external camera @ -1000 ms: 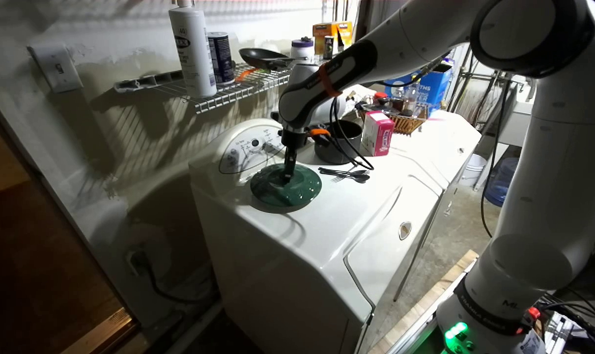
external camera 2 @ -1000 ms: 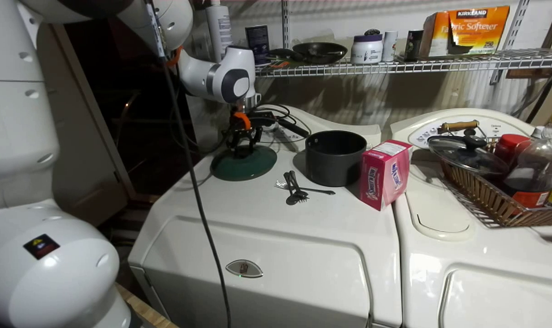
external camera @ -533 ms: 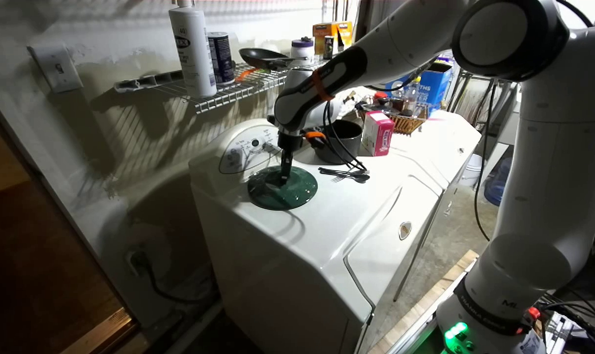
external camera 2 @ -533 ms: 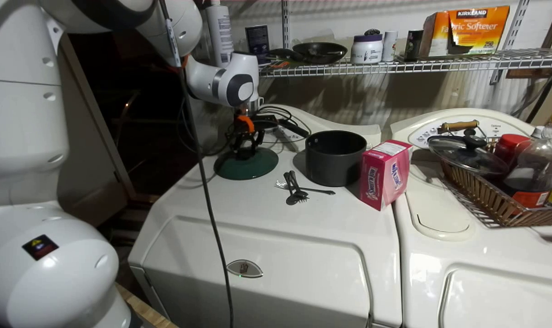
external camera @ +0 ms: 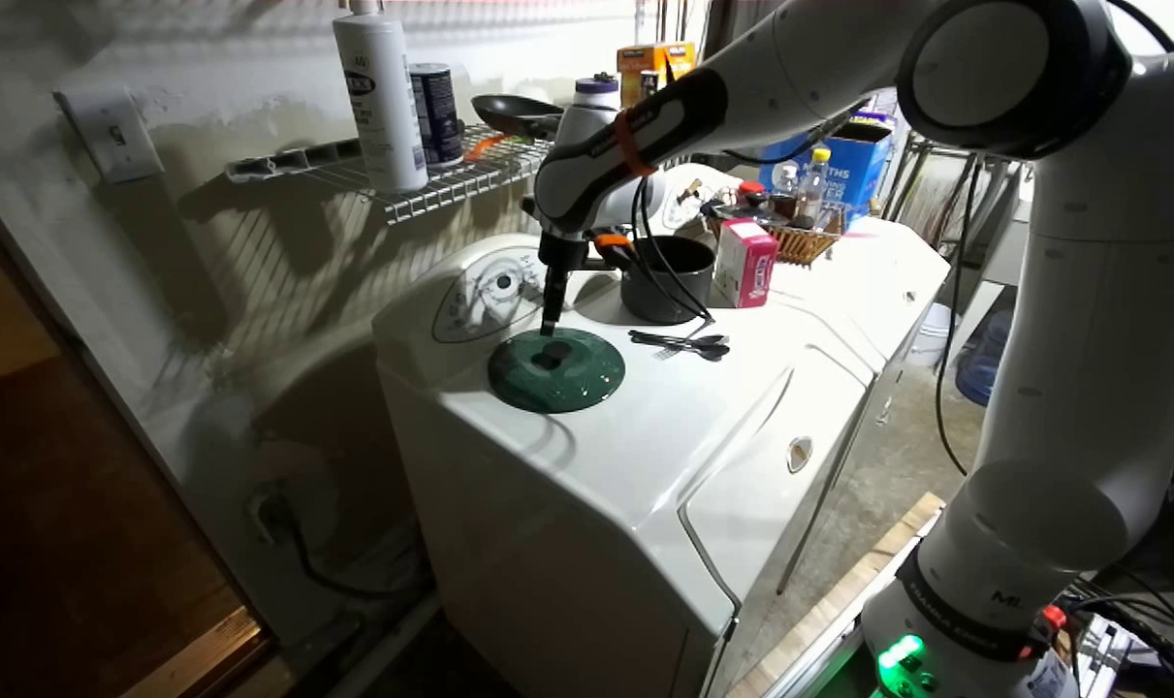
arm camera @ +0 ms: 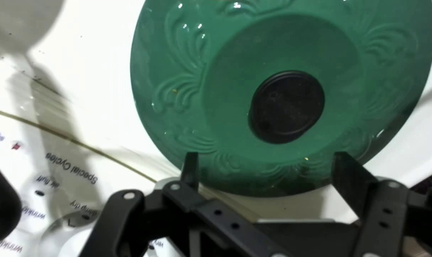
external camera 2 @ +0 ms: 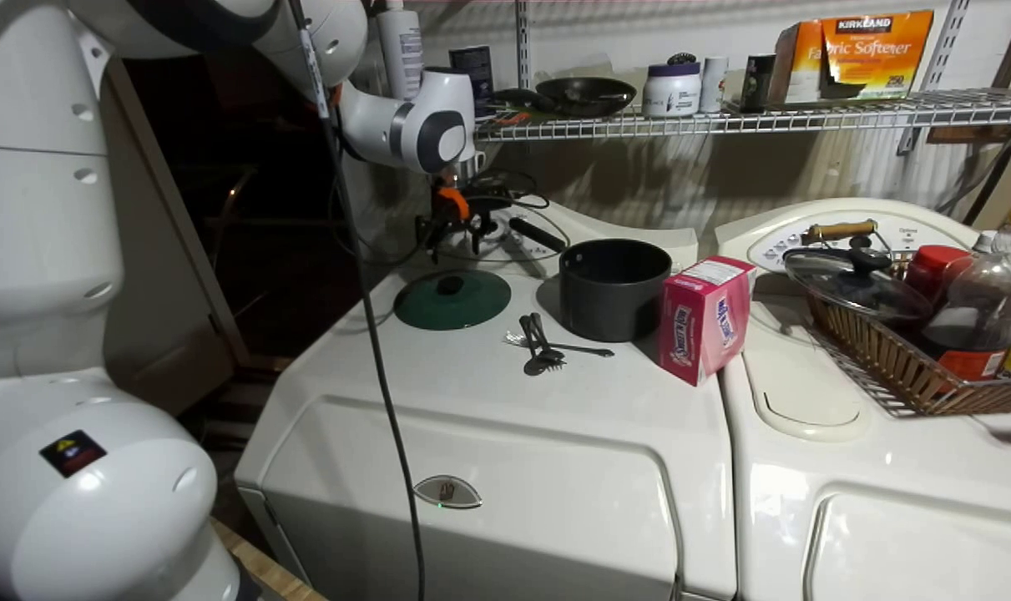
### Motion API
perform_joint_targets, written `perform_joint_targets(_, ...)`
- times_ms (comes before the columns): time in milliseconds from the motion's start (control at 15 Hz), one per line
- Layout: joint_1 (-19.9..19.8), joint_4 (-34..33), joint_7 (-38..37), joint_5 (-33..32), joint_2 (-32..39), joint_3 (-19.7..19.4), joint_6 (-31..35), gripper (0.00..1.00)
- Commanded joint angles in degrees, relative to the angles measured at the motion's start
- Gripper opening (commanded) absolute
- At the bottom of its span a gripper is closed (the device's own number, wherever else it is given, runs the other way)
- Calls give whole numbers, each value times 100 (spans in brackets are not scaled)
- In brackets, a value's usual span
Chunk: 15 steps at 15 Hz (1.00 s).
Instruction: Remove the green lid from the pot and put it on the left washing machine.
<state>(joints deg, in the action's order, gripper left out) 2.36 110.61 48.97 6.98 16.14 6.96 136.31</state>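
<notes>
The green lid lies flat, dark knob up, on the left washing machine, close to its control panel. My gripper stands open above the lid with a wide gap between its fingers. Nothing is held; in the wrist view the knob shows in full, ahead of the fingertips. Both exterior views show the gripper raised clear of the knob, slightly toward the panel. The pot sits uncovered to the right of the lid, its handle pointing back toward the panel.
Dark utensils lie in front of the pot. A pink box stands beside it. On the adjoining machine is a wicker basket with bottles and a glass lid. A wire shelf holding a pan and containers runs above.
A second ago the gripper was down around the lid's knob. It has since opened, let go and risen off it. The lid, lowered and shifted slightly, now rests on the machine.
</notes>
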Motion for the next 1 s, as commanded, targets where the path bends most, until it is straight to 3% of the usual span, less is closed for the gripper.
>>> perform_joint_targets(0, 90, -70, -842, -426, -400, -77, -718, 100)
perform_joint_targets(400, 67, 47, -2426, -472, -1298, -96, -2773, 100)
perform_joint_targets(867, -64, 147, -4120, -375, -2243, -382, -3605, 100)
perform_joint_targets(933, -92, 187, -4299, -436, -2339, -435, -3494, 100)
